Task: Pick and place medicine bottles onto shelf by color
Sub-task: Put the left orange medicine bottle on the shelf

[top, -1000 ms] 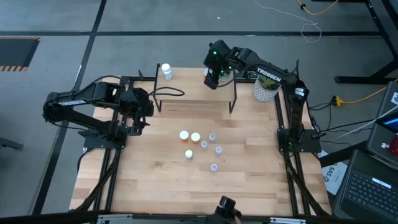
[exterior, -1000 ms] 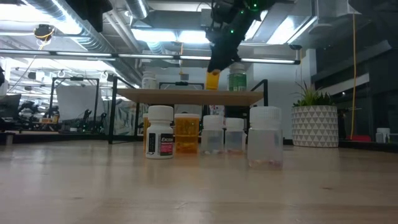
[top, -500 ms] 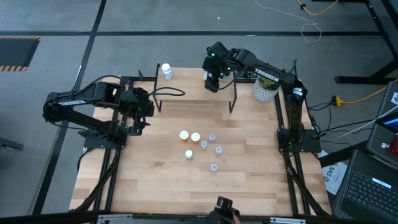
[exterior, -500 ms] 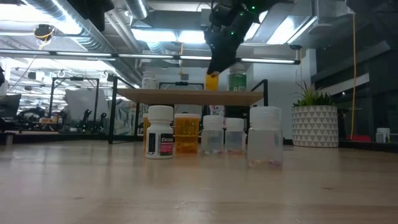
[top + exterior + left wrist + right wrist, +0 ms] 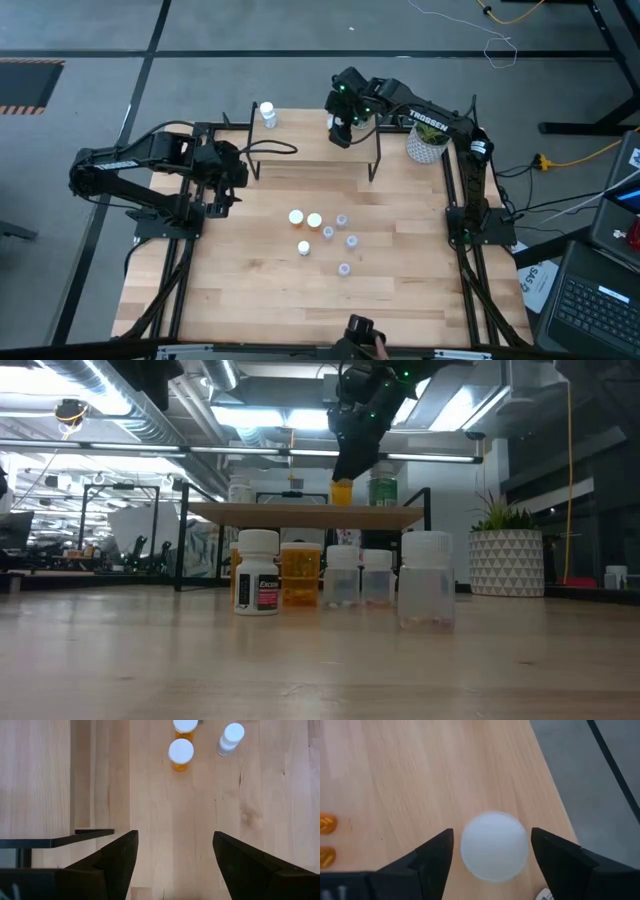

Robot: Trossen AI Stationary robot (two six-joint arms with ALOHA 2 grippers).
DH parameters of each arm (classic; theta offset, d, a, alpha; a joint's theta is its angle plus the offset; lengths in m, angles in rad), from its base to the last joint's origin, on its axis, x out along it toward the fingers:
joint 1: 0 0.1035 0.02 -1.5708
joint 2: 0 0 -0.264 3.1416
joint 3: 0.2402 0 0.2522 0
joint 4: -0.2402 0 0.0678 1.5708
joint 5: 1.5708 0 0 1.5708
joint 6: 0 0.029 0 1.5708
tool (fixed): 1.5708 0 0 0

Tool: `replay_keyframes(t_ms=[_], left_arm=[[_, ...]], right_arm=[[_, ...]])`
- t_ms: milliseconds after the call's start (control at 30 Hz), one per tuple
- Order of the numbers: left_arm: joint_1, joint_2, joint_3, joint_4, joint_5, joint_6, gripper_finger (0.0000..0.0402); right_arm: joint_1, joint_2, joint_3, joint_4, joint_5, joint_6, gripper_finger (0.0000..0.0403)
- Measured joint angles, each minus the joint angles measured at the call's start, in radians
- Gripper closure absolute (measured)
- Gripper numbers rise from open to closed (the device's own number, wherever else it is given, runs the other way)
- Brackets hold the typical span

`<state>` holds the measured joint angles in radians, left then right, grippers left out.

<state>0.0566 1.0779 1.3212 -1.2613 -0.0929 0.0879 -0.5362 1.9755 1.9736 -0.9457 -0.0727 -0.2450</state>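
The orange bottle stands upright on the shelf, right of the shelf's middle. My right gripper hangs over it, pointing down and open. Its fingers stand on either side of the bottle's white cap with a thin gap on each side. A white bottle and a green-labelled bottle also stand on the shelf. Several more bottles stand on the table: orange ones and small clear ones. My left gripper waits open at the table's left side.
A white patterned pot with a green plant stands just right of the shelf, close to my right arm. The shelf's black legs stand on the tabletop. Bare wood lies in front of the bottle group, toward the table's near edge.
My right gripper has moved slightly toward the table's left and come down a little toward the shelf top. In the low view, less of the orange bottle shows below its fingers than before.
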Motion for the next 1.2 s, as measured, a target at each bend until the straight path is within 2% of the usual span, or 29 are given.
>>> replay_keyframes(t_ms=[100,233,367,500,567,733,833,1033,1200], left_arm=[[0.000,0.000,0.000,0.000,0.000,0.000,0.0148],[0.000,0.000,0.000,0.008,0.000,0.000,0.0148],[0.000,0.013,0.000,0.062,0.002,-0.007,0.0148],[0.000,0.050,-0.012,0.170,0.005,-0.048,0.0148],[0.000,0.068,-0.049,0.228,0.005,-0.038,0.0148],[0.000,0.118,-0.184,0.441,0.016,0.050,0.0148],[0.000,0.137,-0.238,0.567,0.063,0.077,0.0148],[-0.001,0.206,-0.292,0.648,0.085,0.079,0.0148],[-0.001,0.296,-0.330,0.737,0.084,0.075,0.0148]], right_arm=[[0.000,0.001,0.017,0.009,0.001,-0.001,0.0130],[0.000,0.001,0.120,-0.011,0.000,0.021,0.0129],[0.025,0.000,0.274,-0.147,-0.069,0.086,0.0129],[0.085,-0.012,0.384,-0.381,-0.170,0.118,0.0128],[0.111,-0.051,0.346,-0.463,-0.198,0.115,0.0128],[0.185,-0.123,0.265,-0.629,-0.190,0.157,0.0128],[0.235,-0.162,0.202,-0.627,-0.192,0.188,0.0128],[0.318,-0.274,0.047,-0.619,-0.180,0.201,0.0128],[0.373,-0.415,-0.173,-0.514,-0.082,0.295,0.0128]])
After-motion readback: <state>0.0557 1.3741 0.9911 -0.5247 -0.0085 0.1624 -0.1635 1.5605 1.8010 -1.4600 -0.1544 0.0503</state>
